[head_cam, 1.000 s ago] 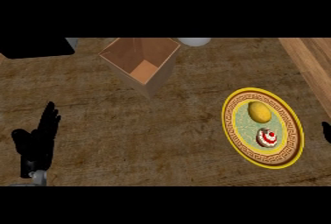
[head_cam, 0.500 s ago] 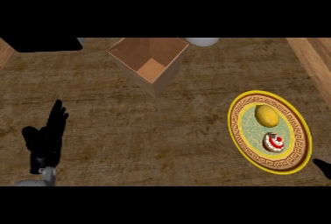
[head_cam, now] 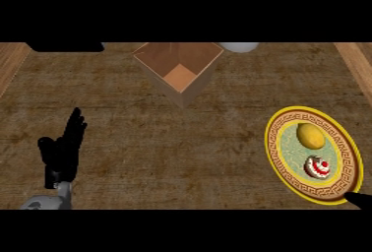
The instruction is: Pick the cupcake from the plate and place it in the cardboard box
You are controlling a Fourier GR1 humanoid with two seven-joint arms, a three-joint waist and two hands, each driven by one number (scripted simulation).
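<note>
Cupcake (head_cam: pixel 317 167) on plate (head_cam: pixel 275 147), near right hand (head_cam: pixel 357 199), state cannot tell; left hand (head_cam: pixel 64 150) straight-fingered, well apart.

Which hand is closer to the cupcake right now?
Right. The right hand barely shows at the lower right rim of the plate, just beyond the cupcake. The left hand rests open at the far left of the counter, well away from it.
</note>
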